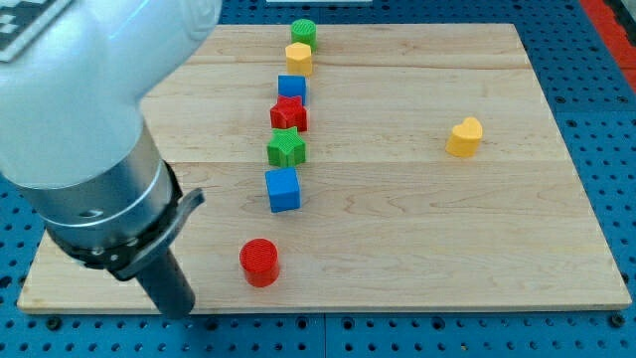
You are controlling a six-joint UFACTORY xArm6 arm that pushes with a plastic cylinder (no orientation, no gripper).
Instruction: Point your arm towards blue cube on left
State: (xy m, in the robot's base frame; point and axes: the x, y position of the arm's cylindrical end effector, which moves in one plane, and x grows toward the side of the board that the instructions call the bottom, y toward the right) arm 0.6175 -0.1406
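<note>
A blue cube (283, 189) sits left of the board's middle, at the lower end of a column of blocks. Above it in the column are a green star (286, 148), a red star (289, 114), a second blue block (291, 88), a yellow hexagon (299, 57) and a green cylinder (303, 32). My tip (182, 312) rests near the board's bottom left edge, well below and left of the blue cube. It touches no block. A red cylinder (260, 263) lies between the tip and the blue cube, to the tip's right.
A yellow heart (464, 137) sits alone on the view's right. The wooden board (447, 249) lies on a blue perforated table (606, 99). The arm's large grey body (89, 119) hides the board's upper left corner.
</note>
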